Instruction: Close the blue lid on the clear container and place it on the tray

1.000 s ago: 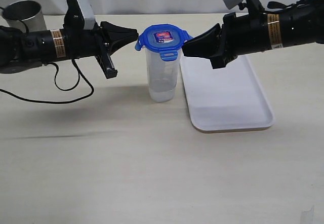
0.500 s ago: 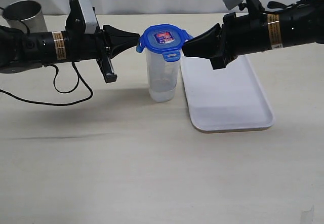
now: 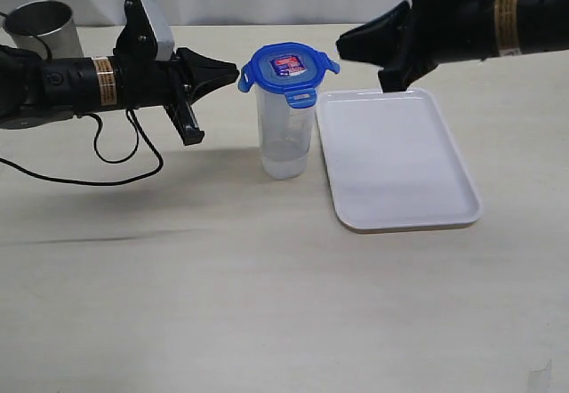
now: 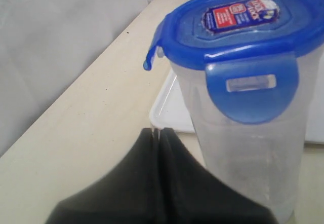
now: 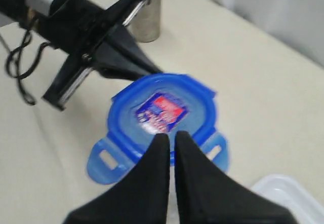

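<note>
Upright, long axis vertical: tall translucent plastic tumbler-shaped container under round bright-blue plastic lid, sticker upward. Just left of flat white rectangular tray, not on it. Near tab folded down in left wrist view; two tabs flared in right wrist view. Left gripper pinched together beside lid's left tab; right gripper pinched together too, higher, apart from lid.

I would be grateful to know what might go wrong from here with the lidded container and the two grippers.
1. The container is tall and narrow, and the shut left gripper sits level with the lid; a sideways push up there may tip it.
2. The lid's side tabs stick out, apparently unlatched, so lifting by the lid could pull it off.
3. The container stands on the table close beside the tray; a low carry might catch the raised rim.
</note>
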